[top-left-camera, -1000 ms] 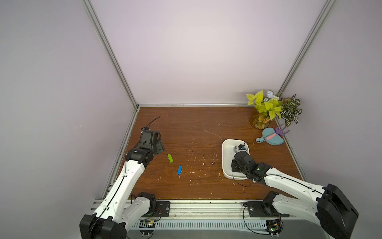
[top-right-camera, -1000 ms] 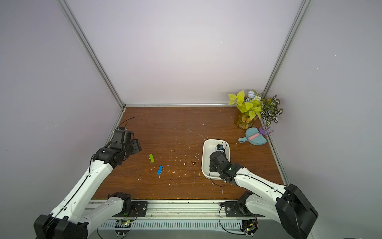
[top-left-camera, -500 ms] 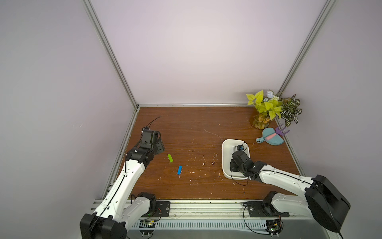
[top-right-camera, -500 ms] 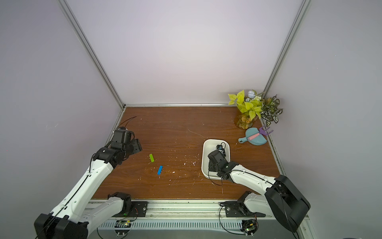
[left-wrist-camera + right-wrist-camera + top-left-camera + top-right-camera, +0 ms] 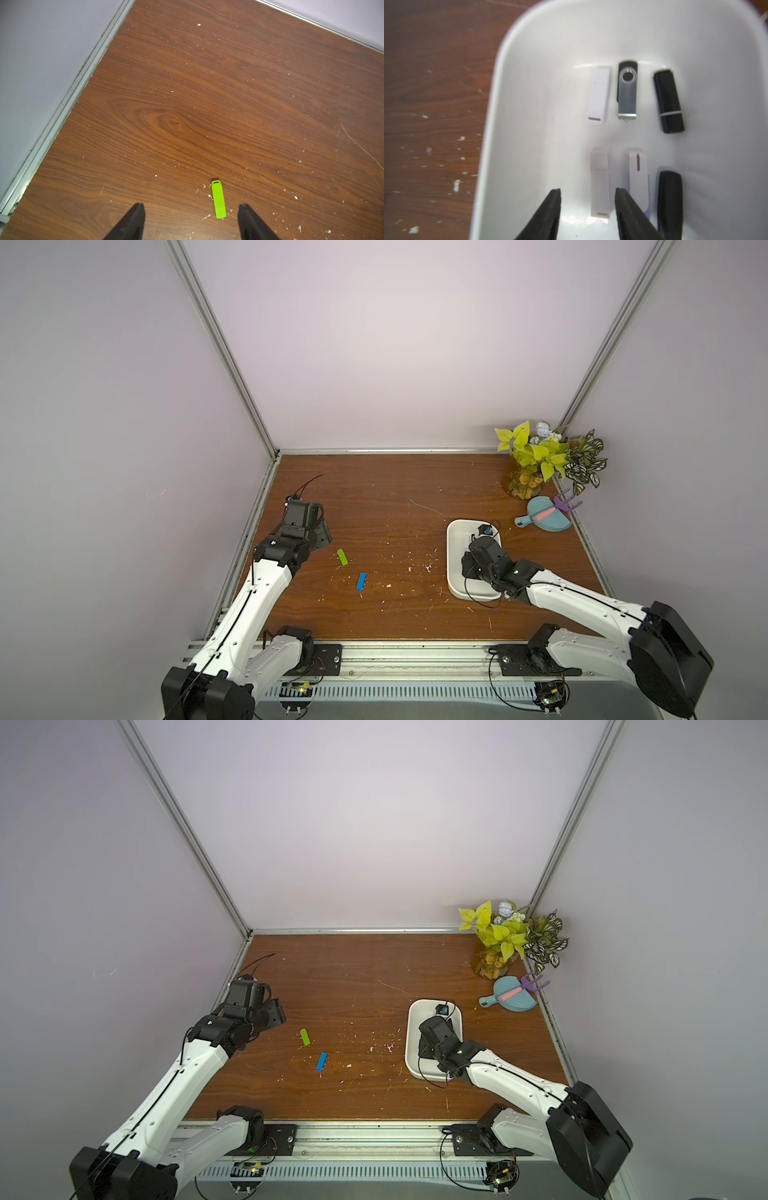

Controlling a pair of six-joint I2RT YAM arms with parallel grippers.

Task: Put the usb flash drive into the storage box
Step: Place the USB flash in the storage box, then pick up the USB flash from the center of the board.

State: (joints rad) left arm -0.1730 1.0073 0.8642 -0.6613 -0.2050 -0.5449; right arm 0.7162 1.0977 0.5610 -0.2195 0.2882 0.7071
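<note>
In both top views the storage box [image 5: 454, 568] [image 5: 411, 1048] sits right of centre on the tabletop [image 5: 395, 497]. The right arm [image 5: 561, 593] reaches over it from the near side, and its wrist hides the right jaws here. Two drives are not yet stored: a green flash drive [image 5: 342, 557] and a blue flash drive [image 5: 361, 581] lie near each other, well left of the box. The left jaws hover just to the far left of the green one. A teal dustpan [image 5: 548, 521] and a potted plant [image 5: 536, 456] keep to the far right corner, out of any path. Only white crumbs [image 5: 428, 568] lie between the drives and the box.

In the right wrist view the right jaws stand partly open inside the box and grip nothing. A pale flash drive [image 5: 600, 182] lies flat on the box floor between them, seemingly touching neither. A metal swivel drive [image 5: 627, 93] and a black capped drive [image 5: 668, 101] are among those lying nearby. This looks like a drop-off finishing, so lifting straight clear seems wise.

In the left wrist view the left jaws are wide open and empty. The green flash drive lies on bare wood between their tips, nearer one. The next move probably calls for centring, descending, then closing across its narrow width. Lying so flat, it could skid.
</note>
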